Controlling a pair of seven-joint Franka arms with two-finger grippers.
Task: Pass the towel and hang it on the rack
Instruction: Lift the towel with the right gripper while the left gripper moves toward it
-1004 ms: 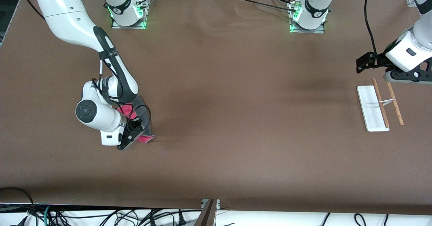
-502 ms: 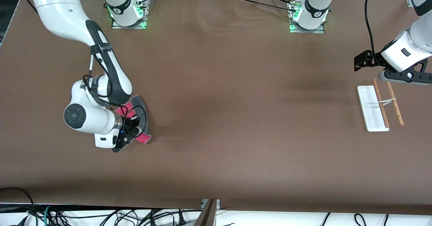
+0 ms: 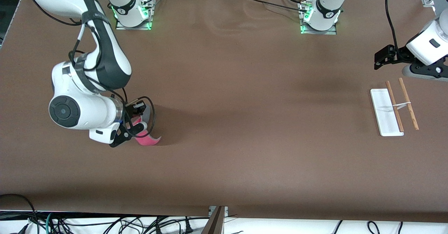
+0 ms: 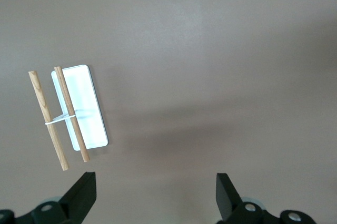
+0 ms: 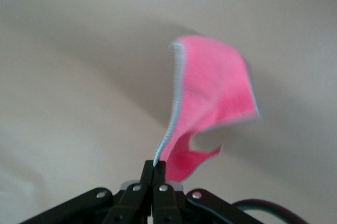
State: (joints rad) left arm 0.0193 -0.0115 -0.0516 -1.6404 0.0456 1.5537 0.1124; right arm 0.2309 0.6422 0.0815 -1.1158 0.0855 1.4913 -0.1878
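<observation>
- Towel (image 3: 147, 140) hangs pinched by one edge in the right gripper (image 3: 134, 129), above the brown table (image 3: 245, 122) toward the right arm's end.
- In the right wrist view the towel (image 5: 210, 103) drapes away from the fingertips (image 5: 154, 174), its pink-red face showing and a thin grey stitched edge running up from the pinch point.
- Right gripper (image 5: 154, 176) is clenched on the towel's edge, the two fingers pressed together with only cloth between them.
- In the front view a strip of the dark grey face shows beside the pink, and the lowest corner curls upward.
- Whether that lowest corner touches the table cannot be told.
- Rack (image 3: 393, 110) lies on the table toward the left arm's end, well apart from the towel; its white flat base sits beside two thin brown rods joined by a thin crosspiece.
- Left gripper (image 3: 381, 59) hovers over the table near the rack and holds nothing.
- In the left wrist view the left gripper (image 4: 155, 197) has its fingers spread wide apart, with the rack (image 4: 73, 111) lying on the table below them.
</observation>
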